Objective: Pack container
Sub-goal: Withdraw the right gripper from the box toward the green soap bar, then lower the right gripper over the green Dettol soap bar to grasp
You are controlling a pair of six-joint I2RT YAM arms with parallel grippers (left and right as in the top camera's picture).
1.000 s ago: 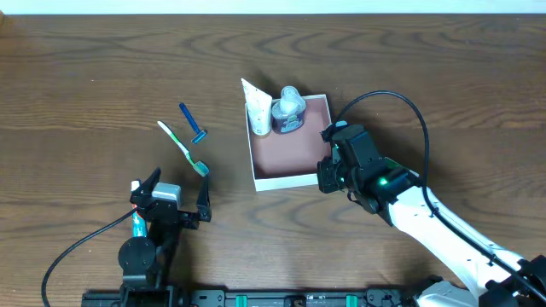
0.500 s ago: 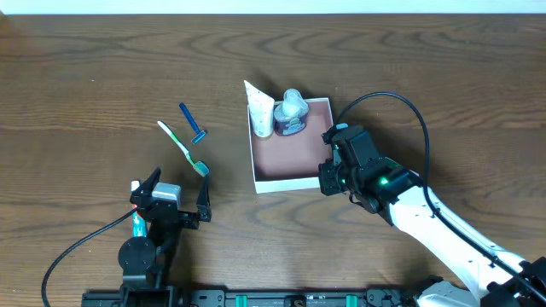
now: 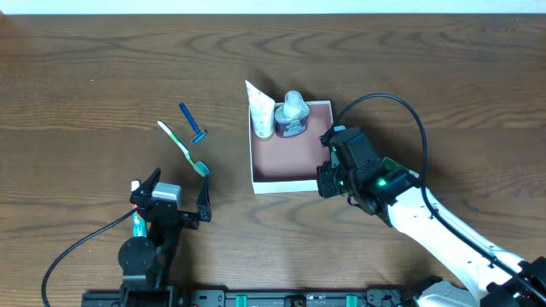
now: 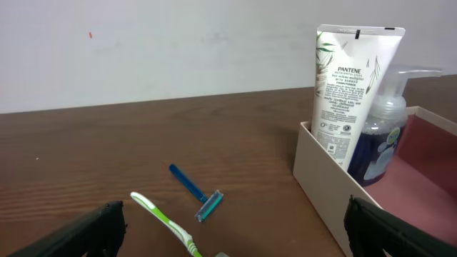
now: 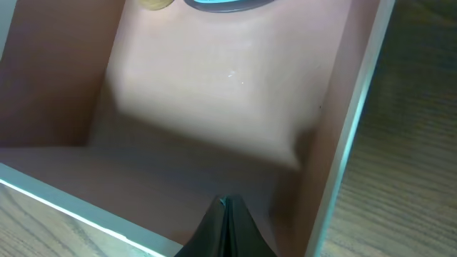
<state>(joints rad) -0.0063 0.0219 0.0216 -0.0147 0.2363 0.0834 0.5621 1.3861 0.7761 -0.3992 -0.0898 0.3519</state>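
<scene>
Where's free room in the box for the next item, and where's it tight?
Free: the near half of the container floor, bordered by its front wall and the right hand at the right wall. Also bare table left of the razor and toothbrush. Crowded: the far edge, where the tube and pump bottle stand side by side.

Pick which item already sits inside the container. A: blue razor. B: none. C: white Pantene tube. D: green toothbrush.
C: the white tube stands in a corner of the container beside the pump bottle, while the razor and toothbrush lie outside on the table.
</scene>
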